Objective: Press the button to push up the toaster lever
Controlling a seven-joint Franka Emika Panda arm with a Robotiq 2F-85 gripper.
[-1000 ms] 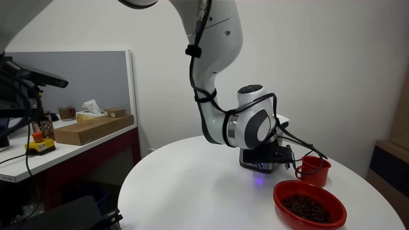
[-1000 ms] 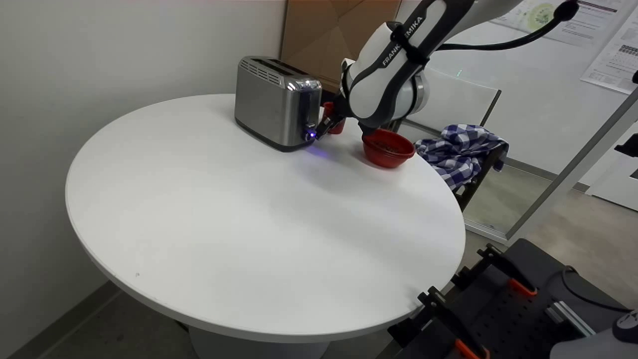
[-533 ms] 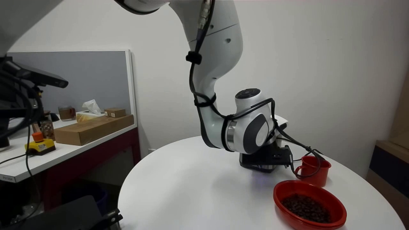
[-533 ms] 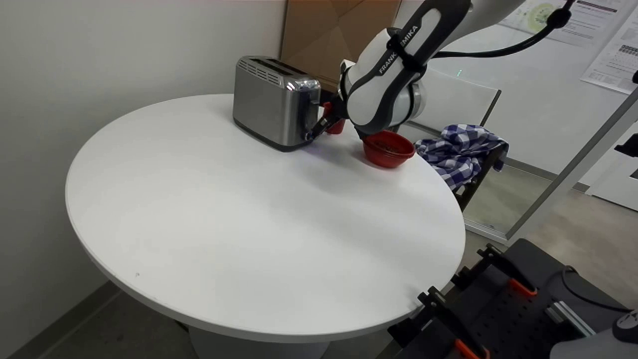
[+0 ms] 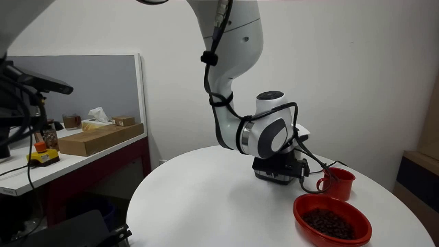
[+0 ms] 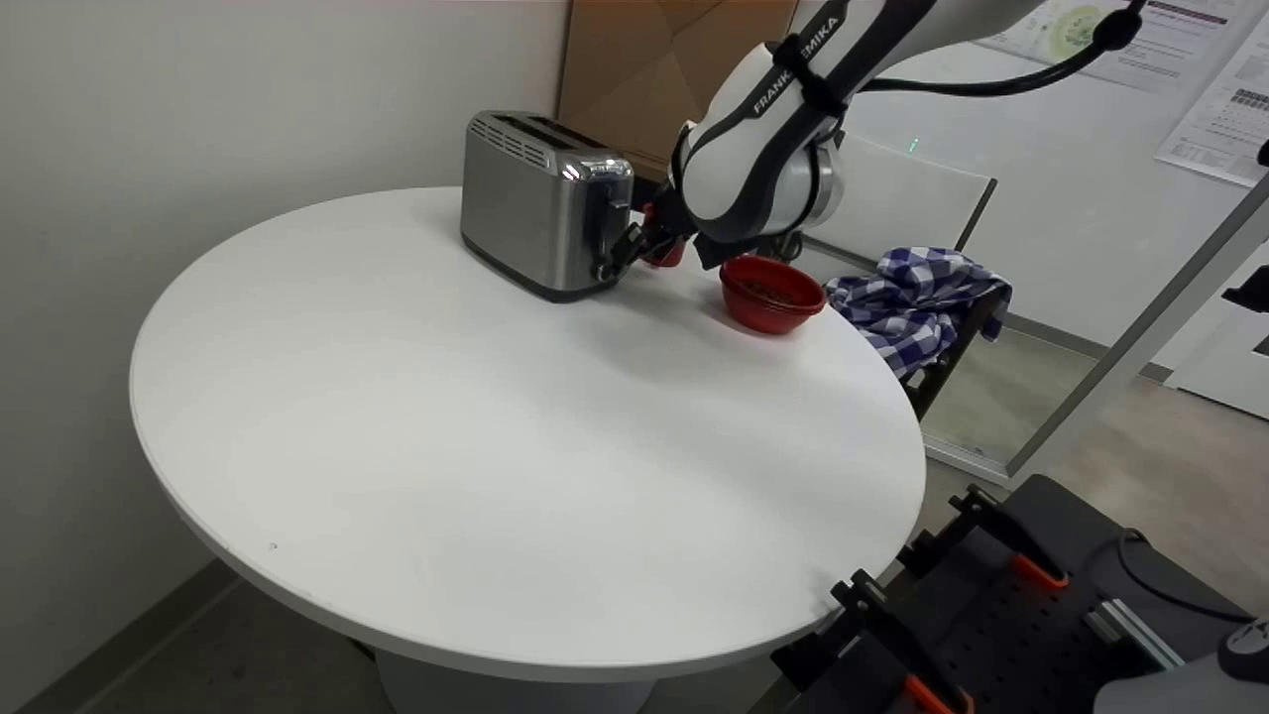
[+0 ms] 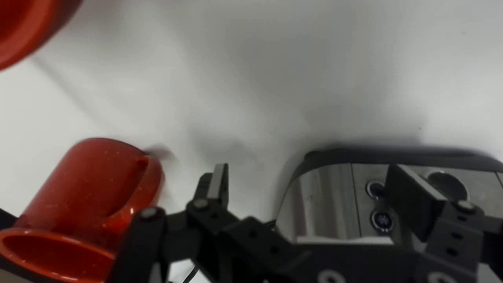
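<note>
Worktop (image 6: 446, 446) beneath it, your arm (image 5: 236, 51) hangs from above and bends at the wrist, ending low beside the end face of the upright toaster (image 6: 520, 208). Your fingers (image 7: 412, 204) are spread wide: in the wrist view one overlaps that face, just beside two round buttons (image 7: 382, 221), the other lies past the toaster's corner. You cannot tell whether the first touches it.
</note>
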